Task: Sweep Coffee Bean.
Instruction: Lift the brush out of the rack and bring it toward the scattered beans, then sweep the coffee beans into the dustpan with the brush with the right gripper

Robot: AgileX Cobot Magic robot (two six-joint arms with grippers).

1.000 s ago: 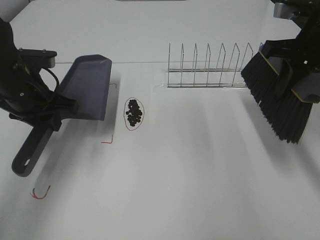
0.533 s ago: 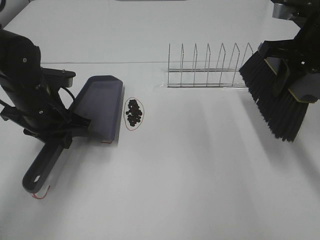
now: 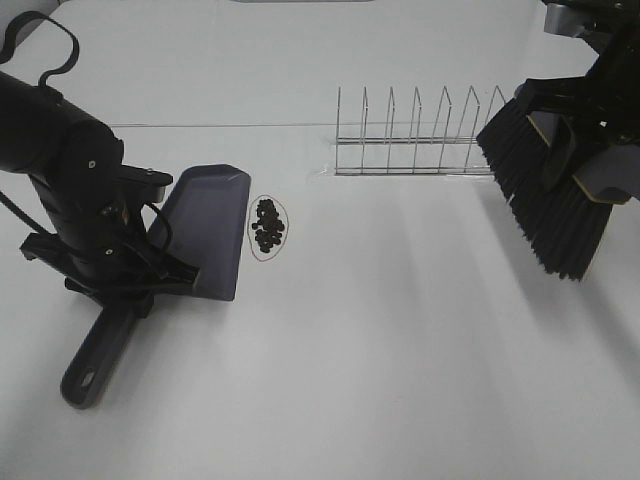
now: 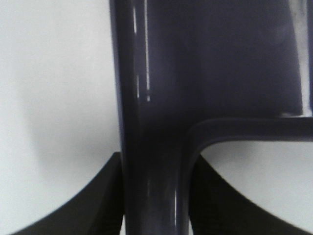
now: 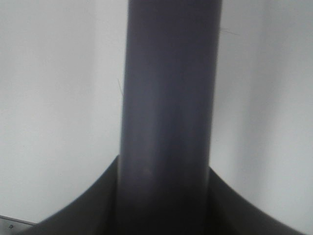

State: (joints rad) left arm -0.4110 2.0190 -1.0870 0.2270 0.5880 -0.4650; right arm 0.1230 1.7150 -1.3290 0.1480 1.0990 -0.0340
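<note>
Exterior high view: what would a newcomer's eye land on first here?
The small dark pile of coffee beans, ringed by a thin red loop at middle-left of the white table, stands out first. Just left of it is the purple dustpan, held by the left arm, its lip facing the beans but apart from them. At the far right the right arm holds a black-bristled brush by the end of a wire rack.

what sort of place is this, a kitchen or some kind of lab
Likely a robot test bench, not a kitchen: a plain white table, beans ringed by a red loop, and a dustpan and brush held by robot arms.
</note>
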